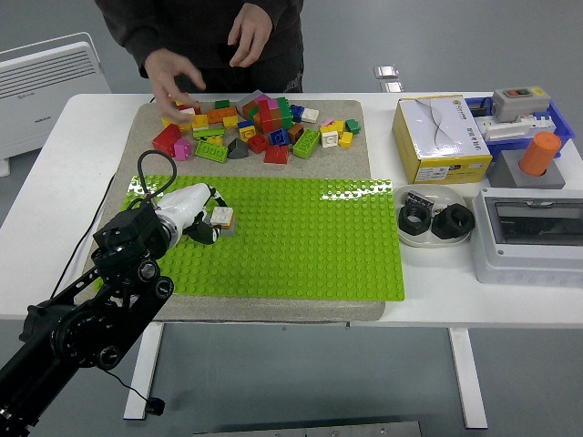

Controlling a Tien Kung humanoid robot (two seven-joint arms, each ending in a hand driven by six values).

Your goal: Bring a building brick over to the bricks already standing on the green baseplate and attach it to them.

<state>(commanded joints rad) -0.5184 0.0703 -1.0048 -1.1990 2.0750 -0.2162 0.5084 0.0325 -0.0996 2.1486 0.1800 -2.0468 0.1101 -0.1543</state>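
I stand in what looks like a lab or test room: a white table (pixel 383 300) on a grey floor, a wall heater (pixel 41 77), an electrical enclosure (pixel 528 232), a switch box (pixel 519 102) and a person (pixel 205 36) standing opposite me.

Glossy studded plastic green baseplate (pixel 301 241), shiny plastic bricks (pixel 264 127), matt grey felt-like mat (pixel 351 146), smooth white table (pixel 73 155), printed cardboard box (pixel 442 137).

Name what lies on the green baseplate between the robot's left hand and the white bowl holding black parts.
Nothing: in the head view the green baseplate is bare studs from the left hand to the white bowl.
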